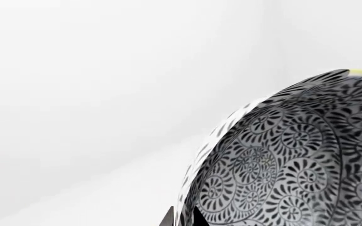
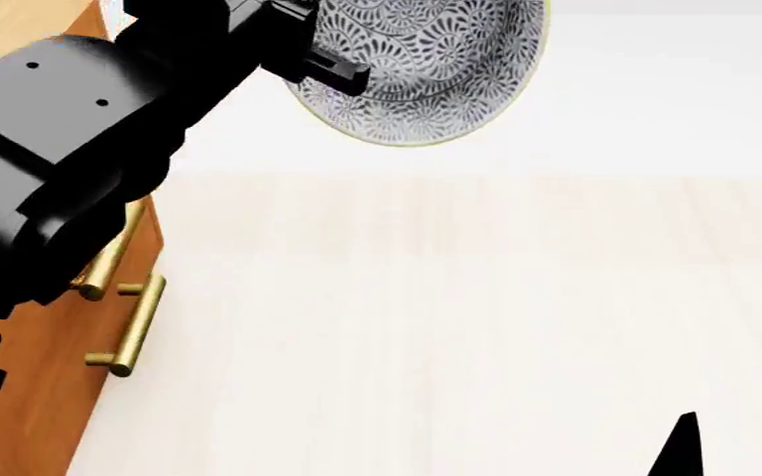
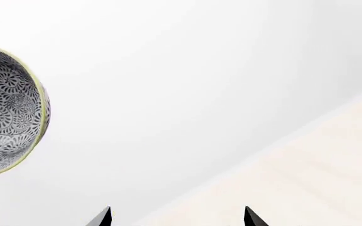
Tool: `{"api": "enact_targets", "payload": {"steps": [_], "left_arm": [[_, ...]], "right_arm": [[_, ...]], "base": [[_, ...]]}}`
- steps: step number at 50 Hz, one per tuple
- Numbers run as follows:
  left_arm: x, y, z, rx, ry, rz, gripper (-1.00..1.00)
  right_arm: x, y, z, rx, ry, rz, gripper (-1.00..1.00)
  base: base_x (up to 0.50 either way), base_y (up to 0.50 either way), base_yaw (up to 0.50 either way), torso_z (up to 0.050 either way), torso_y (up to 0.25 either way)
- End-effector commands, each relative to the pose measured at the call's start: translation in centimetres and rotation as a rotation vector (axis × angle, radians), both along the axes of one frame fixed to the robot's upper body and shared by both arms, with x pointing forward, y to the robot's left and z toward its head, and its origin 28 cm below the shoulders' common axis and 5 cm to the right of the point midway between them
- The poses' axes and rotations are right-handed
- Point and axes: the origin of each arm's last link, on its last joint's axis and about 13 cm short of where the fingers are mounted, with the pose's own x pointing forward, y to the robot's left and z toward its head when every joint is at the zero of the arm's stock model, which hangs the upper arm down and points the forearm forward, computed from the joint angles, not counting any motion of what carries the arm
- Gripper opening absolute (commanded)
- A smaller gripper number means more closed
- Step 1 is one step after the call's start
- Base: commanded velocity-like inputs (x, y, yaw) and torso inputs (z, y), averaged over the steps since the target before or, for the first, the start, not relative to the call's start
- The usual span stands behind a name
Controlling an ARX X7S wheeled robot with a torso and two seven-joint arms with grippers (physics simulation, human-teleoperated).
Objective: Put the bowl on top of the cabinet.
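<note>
Bowl [image 2: 421, 69] rides tilted and aloft, pinched at its rim by the left gripper [image 2: 321, 61], right of the cabinet [image 2: 37, 397]; levelling it over the top first looks wise; right gripper [image 3: 177, 219] spread, idle

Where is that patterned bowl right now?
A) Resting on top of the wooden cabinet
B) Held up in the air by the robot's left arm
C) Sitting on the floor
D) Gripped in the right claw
B: in the head view the bowl hangs tipped on its side at the end of the black left arm, above the pale floor and off to the side of the cabinet; the right claw is open and empty.
</note>
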Motion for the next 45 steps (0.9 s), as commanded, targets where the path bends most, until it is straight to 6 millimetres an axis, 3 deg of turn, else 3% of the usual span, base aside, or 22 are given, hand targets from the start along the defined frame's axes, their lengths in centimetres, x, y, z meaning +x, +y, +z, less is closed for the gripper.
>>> {"api": "enact_targets", "payload": {"steps": [1,19,45], "left_arm": [[2.0,0.6,2.9,-0.056,0.100,0.009,-1.00],[1.2,2.5,7.0,-0.323,0.338,0.122,-1.00],[-1.0,2.4,12.2,-0.373,0.323,0.108,-1.00]], "right_arm": [[0.5,0.0,-0.2,-0.007,0.017,-0.008,1.00],[0.3,0.0,-0.1,-0.020,0.020,-0.028,1.00],[0.1,-0.2,-0.1,-0.009,0.017,-0.041,1.00]], "base": [[0.00,0.00,0.00,0.000,0.000],[0.00,0.00,0.00,0.000,0.001],[0.00,0.00,0.00,0.000,0.000]]}}
